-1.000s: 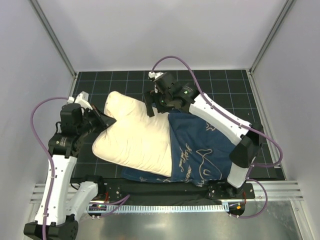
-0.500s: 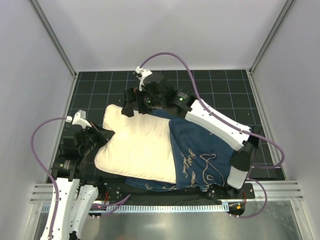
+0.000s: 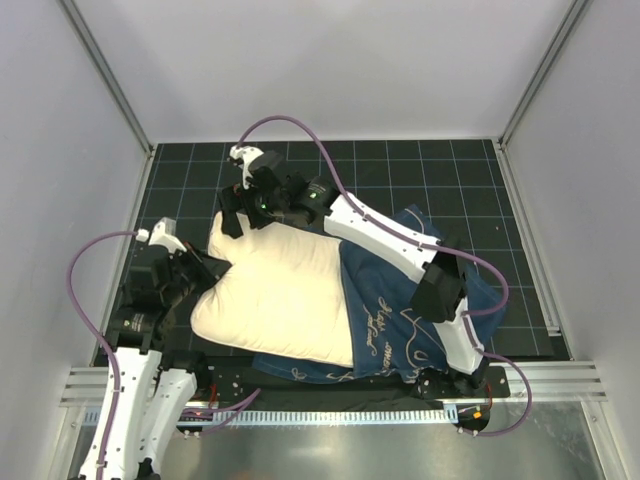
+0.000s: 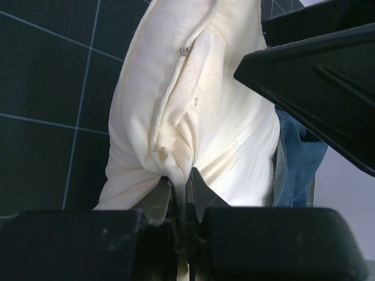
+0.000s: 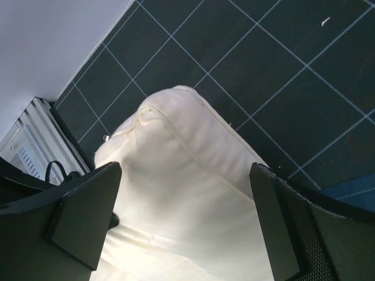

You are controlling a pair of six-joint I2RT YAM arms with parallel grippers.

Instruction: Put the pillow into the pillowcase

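The cream-white pillow (image 3: 270, 290) lies on the black grid mat, and its right end sits inside the navy pillowcase (image 3: 405, 310) with white fish drawings. My left gripper (image 3: 207, 268) is shut on a bunched fold of the pillow's left edge; in the left wrist view the pillow (image 4: 193, 99) fabric is pinched between the jaws of the left gripper (image 4: 186, 188). My right gripper (image 3: 232, 208) hovers open over the pillow's far-left corner. In the right wrist view the wide-open right gripper (image 5: 187, 225) straddles the pillow (image 5: 193, 193) with nothing held. A strip of pillowcase (image 4: 296, 161) shows behind the pillow.
White walls enclose the mat (image 3: 450, 170) on three sides. A metal rail (image 3: 330, 410) and the arm bases run along the near edge. Purple cables (image 3: 290, 125) loop above both arms. The right arm stretches across the pillowcase.
My right arm has swung left along the pillow's far edge, from the pillowcase mouth to the pillow's far-left corner. The left arm drew back slightly, still gripping the pillow.
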